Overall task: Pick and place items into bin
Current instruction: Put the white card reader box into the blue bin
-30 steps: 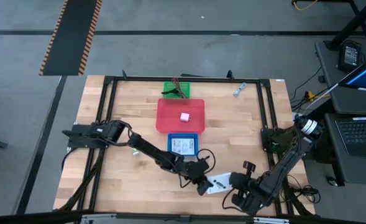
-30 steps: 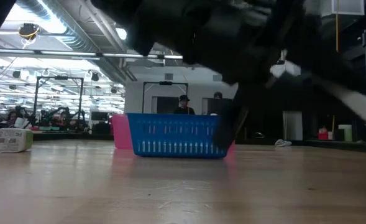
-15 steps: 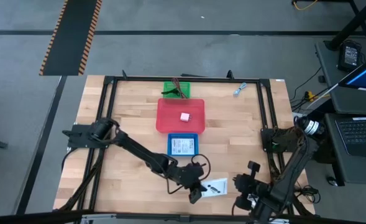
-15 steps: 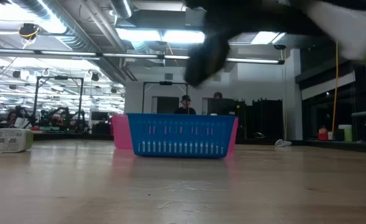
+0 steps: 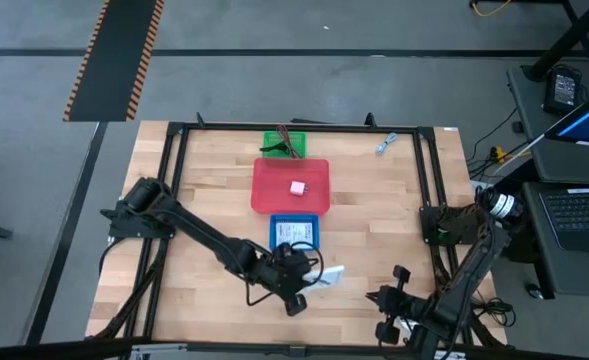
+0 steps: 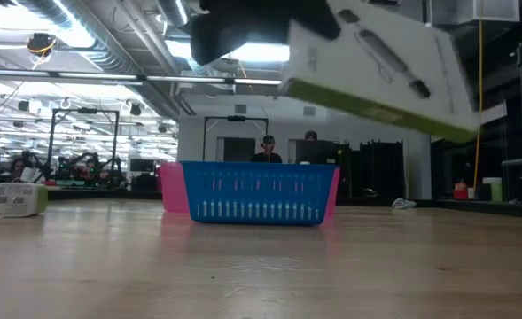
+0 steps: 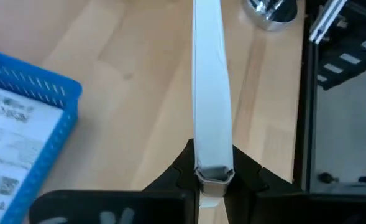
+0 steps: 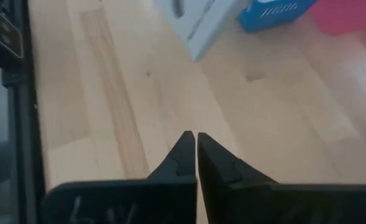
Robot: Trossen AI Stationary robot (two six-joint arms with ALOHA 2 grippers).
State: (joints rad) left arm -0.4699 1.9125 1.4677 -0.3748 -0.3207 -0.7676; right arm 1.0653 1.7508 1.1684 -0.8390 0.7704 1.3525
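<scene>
Left gripper [image 7: 214,177], near the front of the surface [image 5: 194,200], clamped narrowly on the edge of a white printed card [image 7: 210,93], which is carried clear of the wood; in the high view the gripper [image 5: 309,283] and the card [image 5: 329,273] lie just in front of the blue basket [image 5: 274,232], and in the low view the card [image 6: 376,66] appears tilted, high above the surface, with a greenish lower edge. The blue basket, of slatted plastic [image 6: 256,192], already contains a second white printed card [image 5: 295,234], seen also in the left wrist view [image 7: 12,143] beside the basket's blue rim [image 7: 52,84]. Directly behind the blue basket and touching it stands the pink bin [image 5: 274,190], holding the pink cube [image 5: 297,187]. Behind the pink bin is a green tray [image 5: 270,140] carrying a dark red cord loop [image 5: 288,143]. A small blue-grey piece [image 5: 386,143] lies well apart, near the far right corner of the surface. Right gripper [image 8: 192,152], at the front right edge of the surface, empty, its two fingers pressed together above bare wood; in the high view it [image 5: 384,300] sits to the right of the carried card, apart from it. In the low view a small white box [image 6: 17,199] rests at the far left of the surface, and two people [image 6: 265,151] are visible in the room beyond the baskets.
</scene>
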